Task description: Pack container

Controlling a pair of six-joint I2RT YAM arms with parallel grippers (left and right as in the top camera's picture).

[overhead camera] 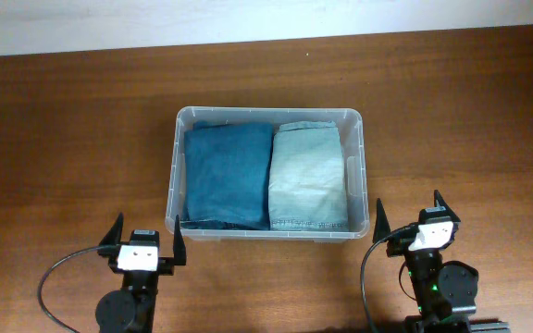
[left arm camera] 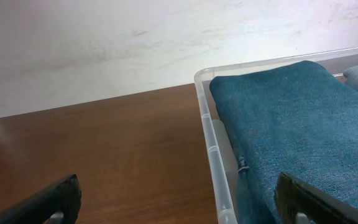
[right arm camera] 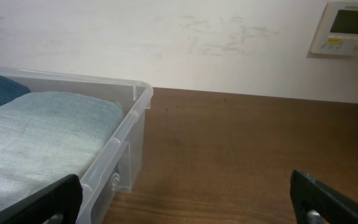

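The clear container [overhead camera: 177,176] sits mid-table with two folded pieces of denim side by side in it: dark blue jeans [overhead camera: 228,174] on the left, pale blue jeans [overhead camera: 307,176] on the right. My left gripper [overhead camera: 145,233] stands open just in front of the container's near-left corner, one finger by its rim. My right gripper [overhead camera: 410,211] is open by the near-right corner. In the left wrist view the container's rim [left arm camera: 211,143] and the dark jeans [left arm camera: 291,124] show. From the right wrist I see the container's wall [right arm camera: 124,146] and pale jeans [right arm camera: 36,134].
Brown wooden table [overhead camera: 72,139] around the container. A white wall runs along the far edge [overhead camera: 248,18]. A wall thermostat [right arm camera: 344,28] shows in the right wrist view. Black cables [overhead camera: 58,277] loop by the arm bases.
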